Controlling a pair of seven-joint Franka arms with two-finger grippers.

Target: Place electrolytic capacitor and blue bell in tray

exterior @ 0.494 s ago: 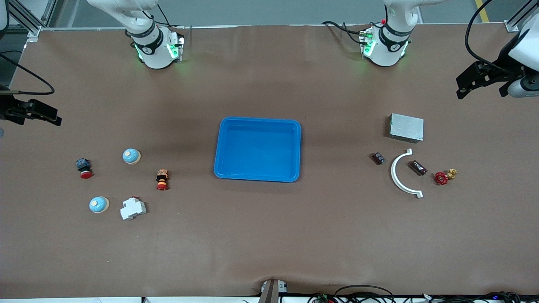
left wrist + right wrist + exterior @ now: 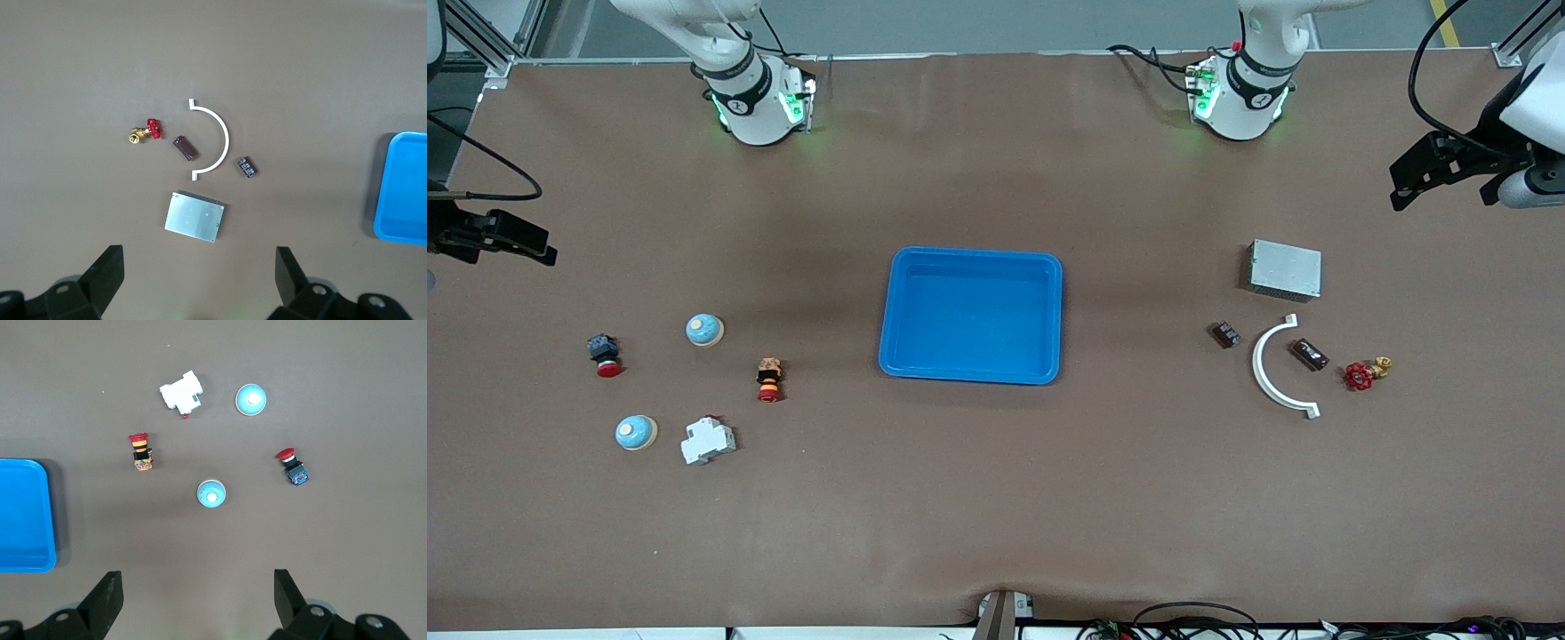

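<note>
Blue tray [image 2: 971,316] sits empty; your left claw [image 2: 1440,173] and right claw [image 2: 503,238] hang spread, bell [image 2: 211,494] below right, capacitor [image 2: 185,148] below left.

Left gripper [image 2: 197,283] open above grey box [image 2: 194,218], tray [image 2: 402,189] nearby

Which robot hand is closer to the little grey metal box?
Left. The left end effector hangs open near the grey metal box; the right end effector waits open at the table's other end.
</note>
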